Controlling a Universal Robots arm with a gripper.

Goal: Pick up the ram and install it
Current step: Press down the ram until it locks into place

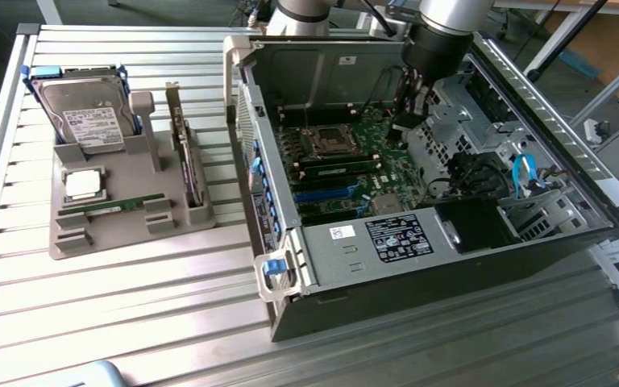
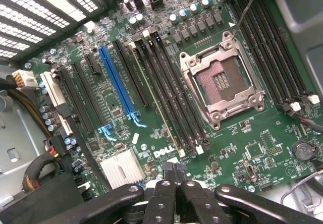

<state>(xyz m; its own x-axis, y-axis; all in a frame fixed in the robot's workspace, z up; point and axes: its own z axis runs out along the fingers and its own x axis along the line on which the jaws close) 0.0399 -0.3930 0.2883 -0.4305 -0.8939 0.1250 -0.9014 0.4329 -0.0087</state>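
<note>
- Green motherboard lies below our wrist camera inside the opened computer case, its long black memory slots running beside the empty silver processor socket.
- We see the gripper poised over the board near the Dell logo, its two black fingers pressed together tip to tip with nothing between them.
- One of the slots next to the socket appears to carry a thin green strip along its length; we cannot tell from this angle whether it is a seated memory stick.
- From the exterior view, the arm reaches down into the far end of the case, above the motherboard.
- On the grey parts holder at the exterior view's left, well apart from the case, the ram lies flat in its cradle near the holder's front, a narrow green stick.
- Just behind it on the same holder sits the square silver processor chip, and behind that the hard drive with blue rails.
- An expansion card stands on edge along the holder's side nearest the case.
- Holder and case both rest on the ribbed metal table.
- A blue cable loops inside the case toward the exterior view's right.
</note>
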